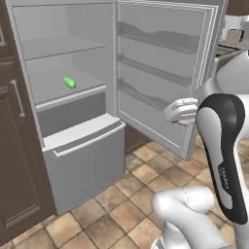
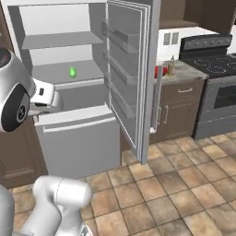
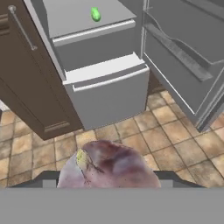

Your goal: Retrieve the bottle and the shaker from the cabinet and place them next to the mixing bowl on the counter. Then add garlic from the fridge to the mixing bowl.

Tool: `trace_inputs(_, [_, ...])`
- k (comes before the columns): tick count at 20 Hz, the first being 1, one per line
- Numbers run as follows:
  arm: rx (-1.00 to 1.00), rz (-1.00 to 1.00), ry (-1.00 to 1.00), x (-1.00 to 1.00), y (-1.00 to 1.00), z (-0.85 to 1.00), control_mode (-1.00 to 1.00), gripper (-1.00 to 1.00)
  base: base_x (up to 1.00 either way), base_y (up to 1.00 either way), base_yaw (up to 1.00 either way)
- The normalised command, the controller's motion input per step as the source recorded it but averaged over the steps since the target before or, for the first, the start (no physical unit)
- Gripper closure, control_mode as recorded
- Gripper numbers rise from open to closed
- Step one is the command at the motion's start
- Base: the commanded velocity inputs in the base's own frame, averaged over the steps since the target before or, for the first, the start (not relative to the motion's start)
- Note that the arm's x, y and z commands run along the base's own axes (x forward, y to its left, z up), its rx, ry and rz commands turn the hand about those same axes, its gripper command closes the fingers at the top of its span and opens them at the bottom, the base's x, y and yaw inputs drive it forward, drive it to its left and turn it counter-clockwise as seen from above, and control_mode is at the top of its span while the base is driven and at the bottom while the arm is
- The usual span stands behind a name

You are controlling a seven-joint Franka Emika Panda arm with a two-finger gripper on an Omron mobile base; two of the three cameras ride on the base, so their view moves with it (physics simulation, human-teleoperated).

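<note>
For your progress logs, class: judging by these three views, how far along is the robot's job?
Done: the fridge door stands open, and a purplish garlic bulb sits between the gripper's fingers in the hand view. In hand: carrying it away from the fridge. Left: dropping it into the mixing bowl. A bottle stands on the counter beside the stove.

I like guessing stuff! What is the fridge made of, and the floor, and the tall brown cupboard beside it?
Fridge: looks like smooth grey painted metal or plastic, matte, no shine.
Floor: looks like brown stone or clay tiles, with dark grout lines.
Cupboard: looks like dark wood with raised panels and a metal bar handle.
</note>
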Motion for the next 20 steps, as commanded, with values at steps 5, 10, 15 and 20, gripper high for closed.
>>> trace_inputs(5, [0.00,0.00,0.00,0.00,0.00,0.00,1.00,1.00,-0.38,-0.79,-0.45])
trace_inputs(10, [0.00,0.00,0.00,0.00,0.00,0.00,1.00,1.00,-0.12,-0.89,-0.42])
trace_inputs(15, [0.00,0.00,0.00,0.00,0.00,0.00,1.00,1.00,0.03,-0.75,-0.29])
trace_inputs(20, [0.00,0.00,0.00,0.00,0.00,0.00,1.00,1.00,0.60,-0.54,0.03])
